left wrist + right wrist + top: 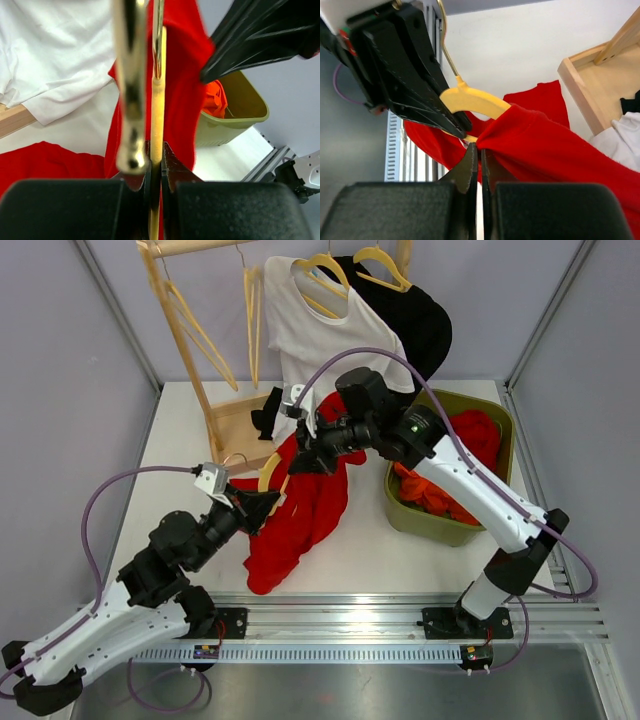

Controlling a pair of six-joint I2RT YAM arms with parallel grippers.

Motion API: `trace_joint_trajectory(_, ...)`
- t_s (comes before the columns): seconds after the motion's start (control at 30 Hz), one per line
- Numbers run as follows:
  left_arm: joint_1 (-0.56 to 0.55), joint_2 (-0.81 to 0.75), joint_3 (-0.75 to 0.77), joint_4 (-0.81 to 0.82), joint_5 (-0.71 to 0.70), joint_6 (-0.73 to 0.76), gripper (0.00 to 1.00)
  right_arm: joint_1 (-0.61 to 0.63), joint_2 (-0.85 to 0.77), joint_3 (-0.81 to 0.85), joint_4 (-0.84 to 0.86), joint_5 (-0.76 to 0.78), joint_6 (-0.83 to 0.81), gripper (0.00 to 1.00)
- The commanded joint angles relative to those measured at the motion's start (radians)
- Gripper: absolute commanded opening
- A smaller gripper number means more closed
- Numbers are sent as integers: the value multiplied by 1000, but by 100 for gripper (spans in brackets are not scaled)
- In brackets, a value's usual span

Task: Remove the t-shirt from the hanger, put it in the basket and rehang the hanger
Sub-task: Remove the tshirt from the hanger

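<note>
The red t-shirt (305, 515) hung on the yellow hanger (472, 99), trailing onto the counter (355, 550). Your left gripper (156, 160) was clenched on the hanger and your right gripper (480, 155) pinched collar fabric. A sideways pull could have slipped that thin pinch, or snagged cloth on the hanger's shoulder.

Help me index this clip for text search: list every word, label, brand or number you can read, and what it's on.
No text is legible in any view.
Left rail tag: too small to read.
Right rail tag: too small to read.
Red t-shirt, white t-shirt, green bin: no print visible.
</note>
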Motion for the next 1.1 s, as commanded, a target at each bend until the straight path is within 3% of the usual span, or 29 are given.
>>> trace_joint_trajectory(0.0, 8, 26, 76, 83, -6, 24, 0, 25, 32, 65, -96, -132, -121, 0)
trace_joint_trajectory(0.1, 8, 51, 105, 84, -10, 61, 0, 25, 38, 120, -170, -127, -196, 22)
trace_joint_trajectory(0.13, 8, 59, 113, 72, -9, 75, 0, 24, 34, 167, -204, -123, -277, 41)
trace_joint_trajectory(0.23, 9, 88, 145, 26, 29, 158, 0, 24, 8, 242, -377, -146, -497, 71)
trace_joint_trajectory(0.27, 9, 108, 156, 8, 46, 182, 0, 25, -6, 255, -481, -181, -573, 75)
trace_joint_trajectory(0.37, 12, 135, 183, -57, 157, 294, 0, 24, -35, 235, -586, -209, -817, 81)
trace_joint_trajectory(0.53, 14, 172, 217, -141, 374, 462, 0, 25, -55, 187, -601, -172, -931, 80)
trace_joint_trajectory(0.93, 15, 206, 243, -143, 522, 508, 0, 24, 26, 169, -537, -98, -874, 71)
trace_joint_trajectory(1.03, 14, 198, 240, -134, 521, 506, 0, 25, 41, 166, -538, -103, -868, 60)
trace_joint_trajectory(1.07, 15, 198, 242, -134, 514, 506, 0, 24, 53, 172, -551, -113, -868, 45)
